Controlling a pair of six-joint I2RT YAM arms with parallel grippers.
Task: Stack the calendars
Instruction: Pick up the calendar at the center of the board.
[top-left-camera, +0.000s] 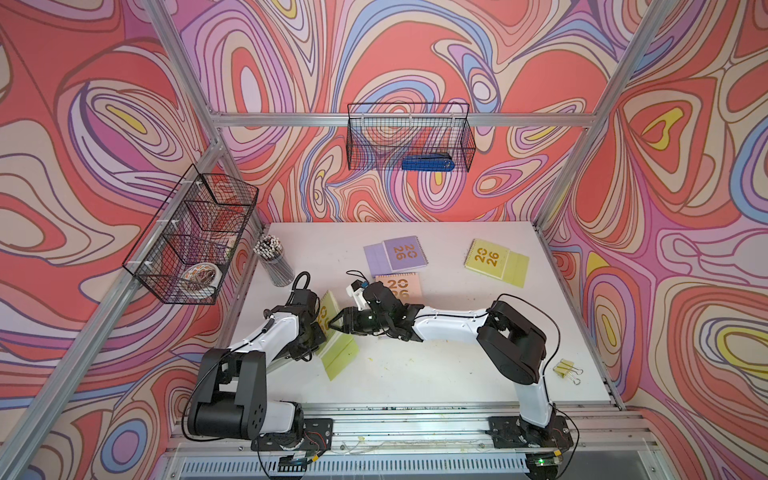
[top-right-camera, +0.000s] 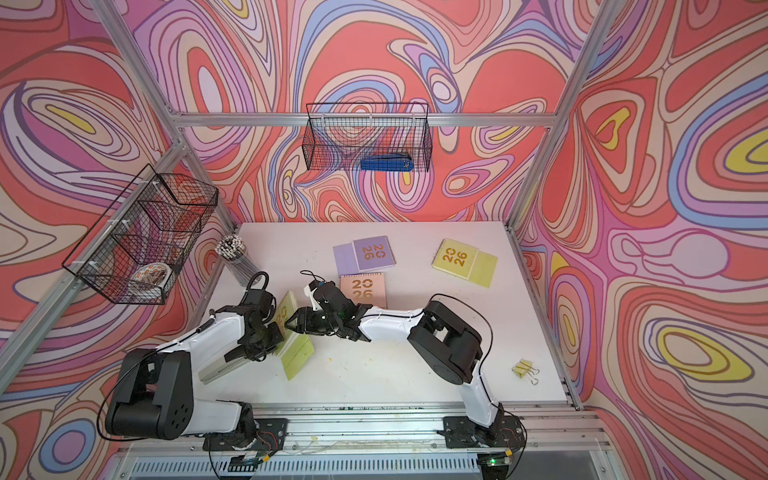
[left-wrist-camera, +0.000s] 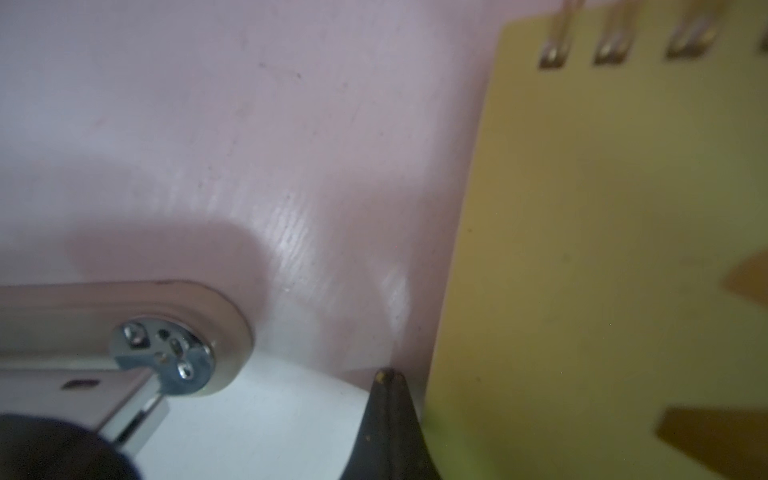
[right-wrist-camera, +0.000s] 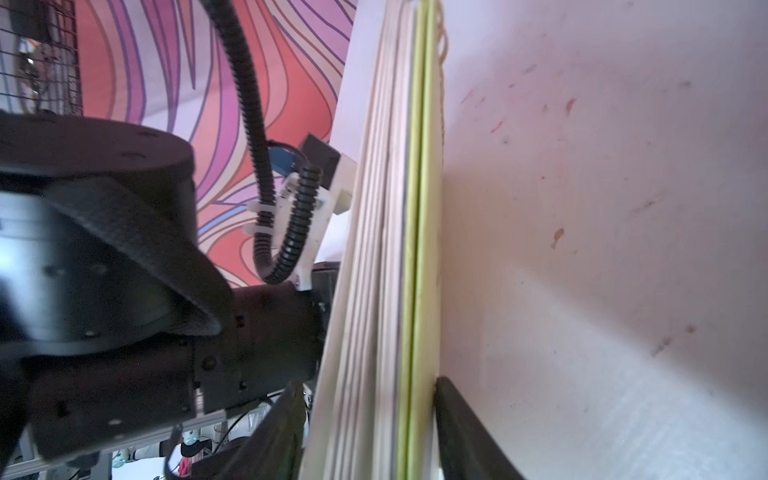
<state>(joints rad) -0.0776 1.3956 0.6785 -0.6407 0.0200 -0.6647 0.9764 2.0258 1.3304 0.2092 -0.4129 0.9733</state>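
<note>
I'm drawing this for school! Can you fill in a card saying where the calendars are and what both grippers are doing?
at the back: lilac calendar, far green calendar
middle: peach calendar, partly under the right arm
near green calendar: between the grippers
right gripper: jaws either side of its edge, grip unclear
left gripper: shut, empty, beside it
stack: not finished
</note>
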